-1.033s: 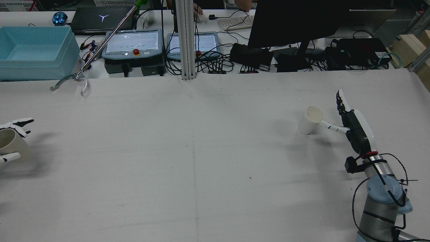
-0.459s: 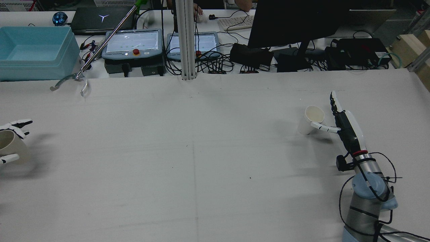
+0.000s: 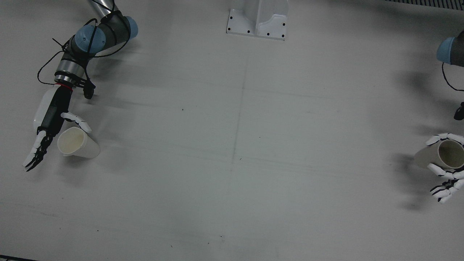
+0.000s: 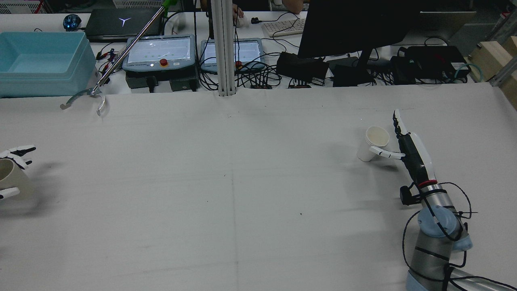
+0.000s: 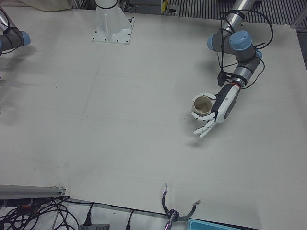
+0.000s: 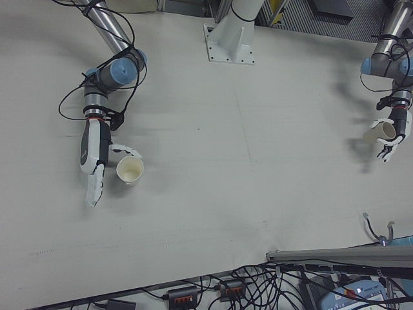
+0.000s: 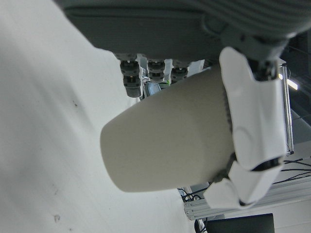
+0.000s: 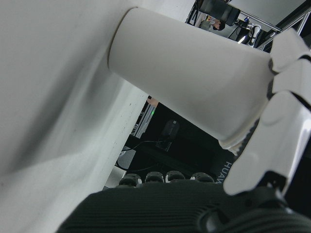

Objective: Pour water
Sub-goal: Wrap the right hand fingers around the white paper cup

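A white paper cup (image 4: 373, 143) stands on the table's right side; it also shows in the front view (image 3: 78, 143) and the right hand view (image 8: 194, 82). My right hand (image 4: 408, 149) is open beside it, thumb against the cup's near side and fingers stretched straight past it. A beige cup (image 5: 201, 106) sits in my left hand (image 5: 216, 111) at the table's far left edge (image 4: 8, 173), thumb on one side and fingers loosely spread on the other. In the left hand view this cup (image 7: 170, 141) lies against the palm, slightly off the table.
A metal reacher tool (image 4: 87, 97) lies at the far left edge. A blue bin (image 4: 44, 60), teach pendants (image 4: 159, 52), cables and a monitor stand behind the table. The centre post (image 4: 224, 48) rises from its base (image 3: 257, 21).
My right arm has swung left, bringing the hand closer alongside the white cup. My left hand has drifted left with the beige cup, further out of the rear view.
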